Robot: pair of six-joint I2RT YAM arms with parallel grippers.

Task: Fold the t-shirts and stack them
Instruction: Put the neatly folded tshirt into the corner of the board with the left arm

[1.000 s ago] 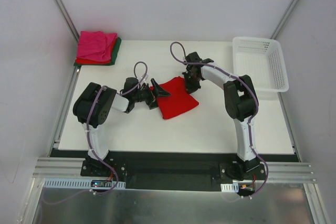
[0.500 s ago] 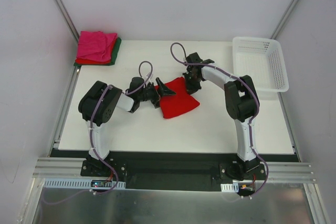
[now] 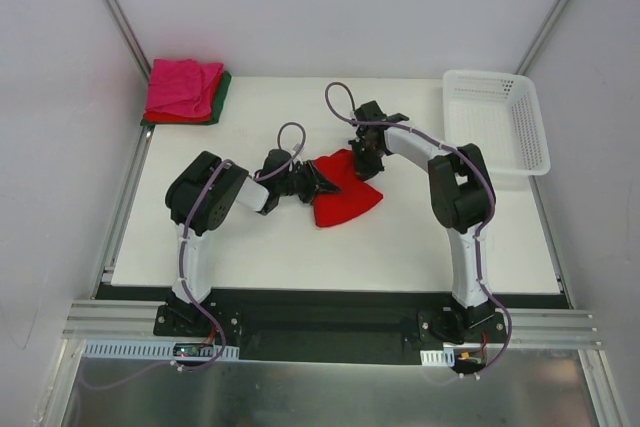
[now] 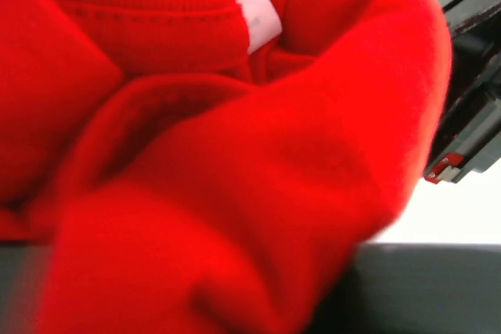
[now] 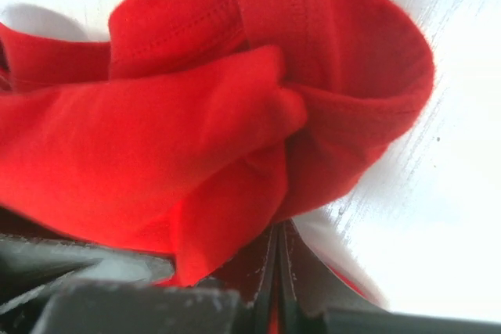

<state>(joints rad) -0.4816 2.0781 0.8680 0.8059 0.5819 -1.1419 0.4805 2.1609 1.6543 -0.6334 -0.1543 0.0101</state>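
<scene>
red t-shirt (image 3: 345, 202) well apart from basket (image 3: 497, 74) | right gripper (image 3: 362, 159) pinches far edge | left gripper (image 3: 318, 183): grip unclear

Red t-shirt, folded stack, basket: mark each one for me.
red t-shirt (image 3: 345, 205), top external view, its flat near half
folded stack (image 3: 183, 87), top external view, pink top layer
basket (image 3: 485, 74), top external view, far rim

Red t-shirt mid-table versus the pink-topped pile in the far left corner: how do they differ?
The bright red cloth t-shirt is one bunched, wrinkled piece; the pile of pink, red and dark green cloth lies in flat, squared layers. The left gripper and right gripper are both at the red t-shirt; nothing touches the pile. Both rest on the white table.
</scene>
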